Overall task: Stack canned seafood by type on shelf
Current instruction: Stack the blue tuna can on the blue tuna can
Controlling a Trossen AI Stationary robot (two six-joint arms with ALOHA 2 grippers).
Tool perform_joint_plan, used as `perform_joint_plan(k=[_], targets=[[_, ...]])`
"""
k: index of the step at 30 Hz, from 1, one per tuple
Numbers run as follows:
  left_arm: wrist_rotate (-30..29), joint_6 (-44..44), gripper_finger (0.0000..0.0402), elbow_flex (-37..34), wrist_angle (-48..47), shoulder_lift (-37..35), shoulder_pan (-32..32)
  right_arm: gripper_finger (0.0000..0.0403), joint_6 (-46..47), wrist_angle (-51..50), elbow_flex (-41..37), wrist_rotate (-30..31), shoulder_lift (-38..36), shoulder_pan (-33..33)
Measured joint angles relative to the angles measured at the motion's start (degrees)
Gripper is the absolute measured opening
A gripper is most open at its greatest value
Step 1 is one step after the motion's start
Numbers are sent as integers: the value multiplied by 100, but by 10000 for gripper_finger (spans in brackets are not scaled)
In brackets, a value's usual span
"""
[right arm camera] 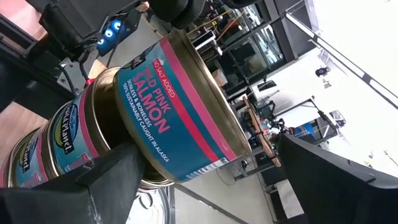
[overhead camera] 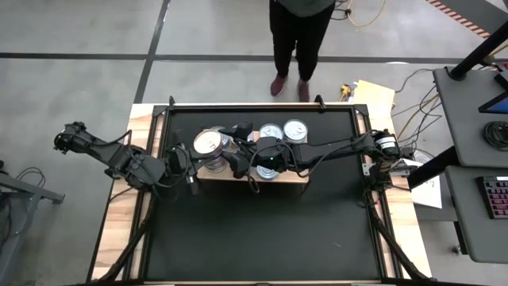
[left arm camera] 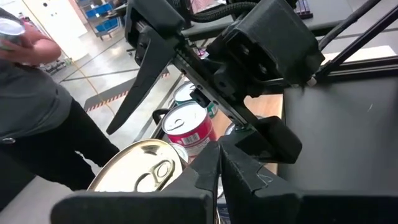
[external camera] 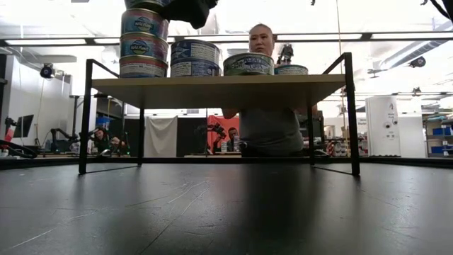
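Note:
The shelf [external camera: 212, 88] is a light-wood board on black legs. At its left end stands a stack of several canned seafood tins [external camera: 144, 48]. The top one is a pink-and-blue salmon tin [right arm camera: 180, 106] with a gold lid [left arm camera: 140, 168]. Beside it are a stack of two [external camera: 195, 60] and single tins [external camera: 248, 64]. My right gripper [overhead camera: 236, 148] is open and level at the top tin's right side, one finger [right arm camera: 115, 180] close by its wall and the other [right arm camera: 329, 180] well clear. My left gripper [left arm camera: 217, 168] is shut, near the stack's near-left side, holding nothing. My right gripper stands open around the top salmon tin, which rests upright on the stack. One finger lies right against the tin's side wall [right arm camera: 140, 158] in the wrist view, and I cannot tell whether it touches. The other finger is plainly apart from the tin.
A person [overhead camera: 298, 40] stands at the table's far edge behind the shelf, with a tin in hand [left arm camera: 9, 31]. The black mat [overhead camera: 262, 230] in front of the shelf is bare. Cables and a desk [overhead camera: 476, 119] lie off to the right.

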Motion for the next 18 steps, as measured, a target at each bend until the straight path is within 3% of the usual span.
perform_joint_plan(k=[9, 18], targets=[[-28, -144, 0, 0, -169, 0, 2, 354, 92, -13, 0, 52, 0, 0], [-495, -444, 0, 0, -484, 2, 0, 354, 90, -21, 0, 52, 0, 2]])
